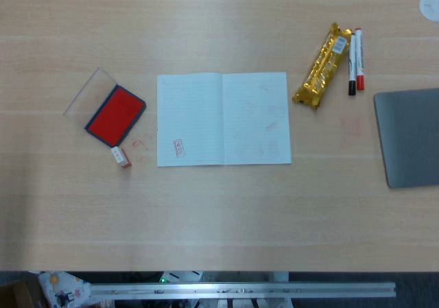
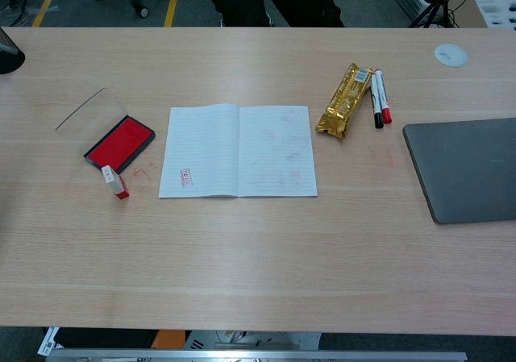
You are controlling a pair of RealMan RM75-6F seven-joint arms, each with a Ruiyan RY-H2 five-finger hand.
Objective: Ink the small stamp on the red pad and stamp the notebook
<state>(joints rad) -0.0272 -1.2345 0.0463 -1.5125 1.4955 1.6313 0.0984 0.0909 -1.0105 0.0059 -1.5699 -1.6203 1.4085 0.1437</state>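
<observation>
The open notebook (image 1: 223, 119) (image 2: 238, 151) lies flat mid-table, with a small red stamp print (image 1: 180, 147) low on its left page. Left of it sits the red ink pad (image 1: 115, 114) (image 2: 119, 143), its clear lid (image 1: 89, 92) folded back. The small white and red stamp (image 1: 121, 157) (image 2: 114, 181) lies on its side just below the pad, untouched. No hand appears in the head view. In the chest view a dark cup-like object at the left edge stays far from the stamp. My right hand is out of both views.
A gold snack bar (image 1: 324, 66) and two markers (image 1: 355, 60) lie right of the notebook. A grey laptop (image 1: 408, 136) sits at the right edge and a white disc (image 1: 429, 6) at the far right corner. Faint red smudges mark the wood beside the stamp.
</observation>
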